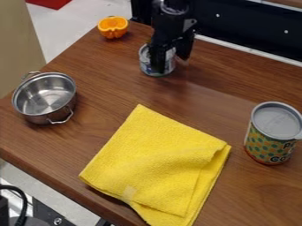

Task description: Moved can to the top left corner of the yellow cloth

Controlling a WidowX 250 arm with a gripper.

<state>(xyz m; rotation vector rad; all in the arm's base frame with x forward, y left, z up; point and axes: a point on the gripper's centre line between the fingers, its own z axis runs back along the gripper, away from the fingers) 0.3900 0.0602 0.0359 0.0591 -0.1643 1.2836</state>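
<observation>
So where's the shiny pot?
In the camera view, the shiny pot is on the left side of the table, up and left of the yellow cloth.

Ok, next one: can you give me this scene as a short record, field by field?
surface: brown wooden table
gripper: over the small can, partly hiding it
small can: upright on the wood, beyond the cloth, not on it
cloth: yellow, folded, near the front edge
pot: metal, two handles, at the left
large can: upright, grey top, at the right
orange piece: near the far left edge
</observation>
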